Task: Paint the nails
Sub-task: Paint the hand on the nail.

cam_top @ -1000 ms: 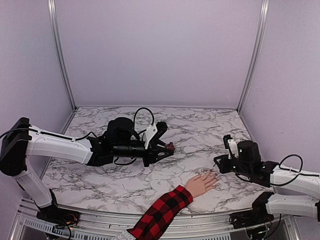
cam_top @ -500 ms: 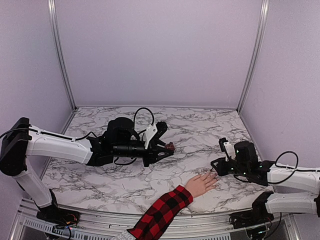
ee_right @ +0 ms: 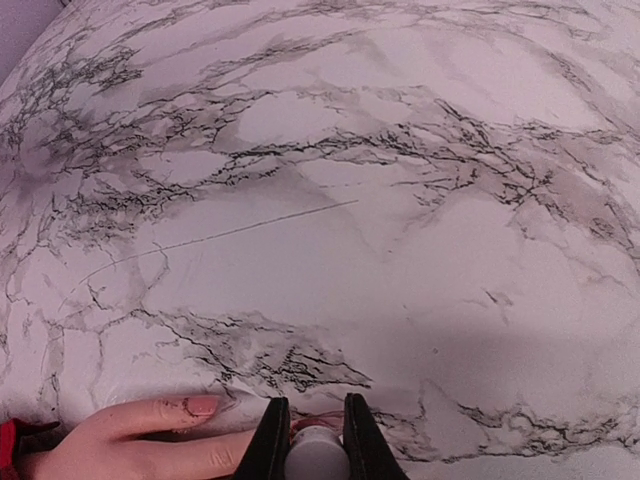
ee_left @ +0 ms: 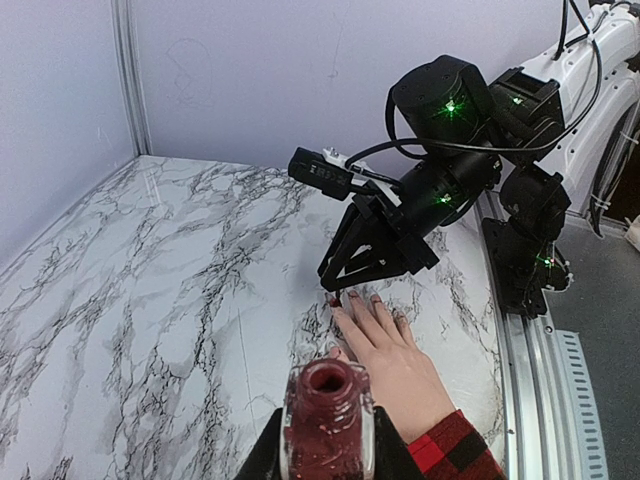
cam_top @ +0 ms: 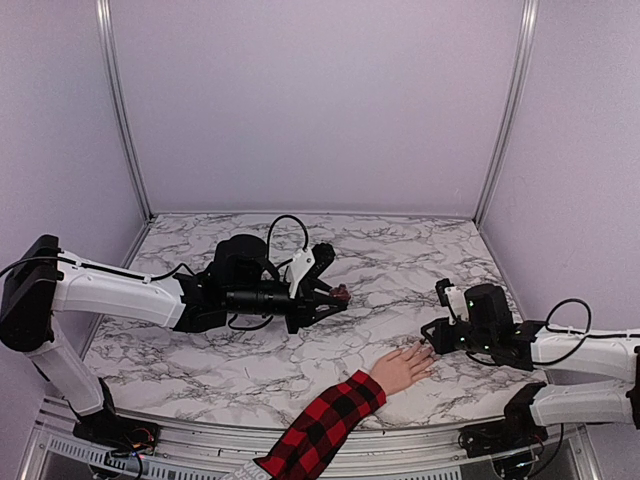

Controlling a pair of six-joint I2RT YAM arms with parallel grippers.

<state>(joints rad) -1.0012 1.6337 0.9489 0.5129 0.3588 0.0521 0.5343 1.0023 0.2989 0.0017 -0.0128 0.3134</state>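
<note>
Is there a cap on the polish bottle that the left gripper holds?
No, the left wrist view shows the polish bottle with its round mouth open and no cap on it.

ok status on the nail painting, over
Left gripper shut on open polish bottle. Right gripper shut on white brush cap, tip at the nails. Nothing blocking.

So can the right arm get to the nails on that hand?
Probably yes. The right gripper, shut on the white cap, sits right at the fingertips of the hand, and nothing lies between it and the nails.
</note>
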